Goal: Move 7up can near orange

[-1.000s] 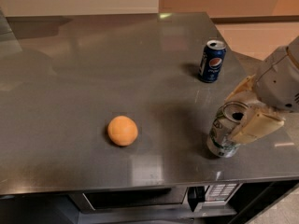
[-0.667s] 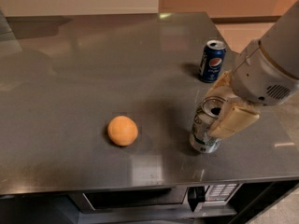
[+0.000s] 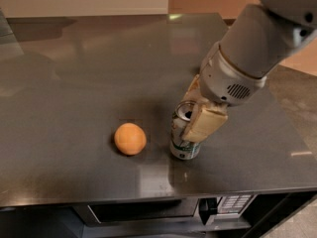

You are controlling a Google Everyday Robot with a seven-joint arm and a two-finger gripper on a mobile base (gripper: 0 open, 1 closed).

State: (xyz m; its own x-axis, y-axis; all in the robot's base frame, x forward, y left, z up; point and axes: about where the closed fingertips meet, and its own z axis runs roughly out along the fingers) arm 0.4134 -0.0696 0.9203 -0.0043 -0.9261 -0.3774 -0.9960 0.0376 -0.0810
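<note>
The 7up can is silvery-white with a green band and an open silver top. It stands upright on the dark table, a short gap to the right of the orange, a small smooth round fruit. My gripper reaches down from the upper right and is shut on the can: one tan finger lies over its right front side, the other is behind it. The white arm covers the table's right rear. The dark blue Pepsi can is hidden.
The table's front edge runs just below the can and the orange. A microwave sits under the table. The table's right edge is to the right of the arm.
My gripper has carried the 7up can leftward across the table, from the right side to just right of the orange. The arm now covers the Pepsi can. The orange has not moved.
</note>
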